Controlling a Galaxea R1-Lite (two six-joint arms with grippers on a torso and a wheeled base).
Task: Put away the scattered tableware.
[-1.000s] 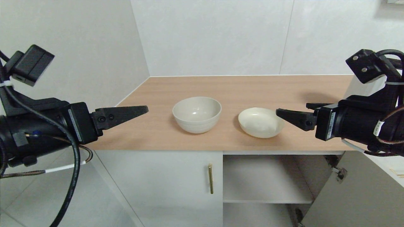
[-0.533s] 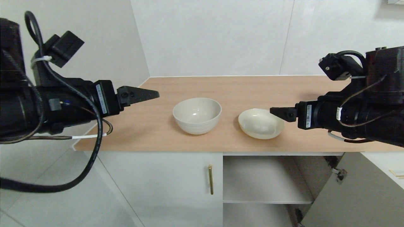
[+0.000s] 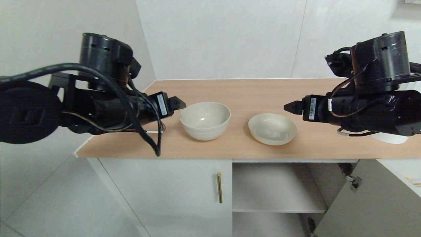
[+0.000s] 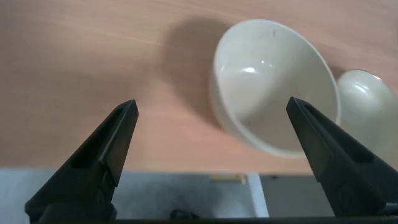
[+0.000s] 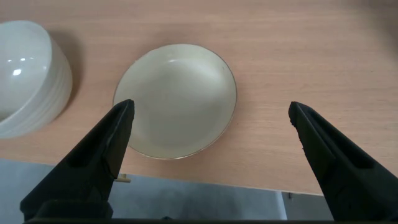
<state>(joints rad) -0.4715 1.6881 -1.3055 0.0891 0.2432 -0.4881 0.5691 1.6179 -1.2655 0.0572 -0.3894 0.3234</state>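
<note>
Two pieces of tableware sit on the wooden counter. A deep cream bowl stands left of a shallow cream dish. My left gripper hovers just left of the bowl's rim, open and holding nothing. My right gripper hangs over the dish's right edge, also open and holding nothing.
Below the counter, the cupboard's right compartment stands open with a shelf, its door swung out to the right. The left door has a brass handle. A white object sits behind my right arm. Walls close off the left and back.
Both arms have swung down and pitched their wrists downward. The left gripper has moved right, close to the deep bowl. The right gripper has dropped slightly over the dish's edge.
</note>
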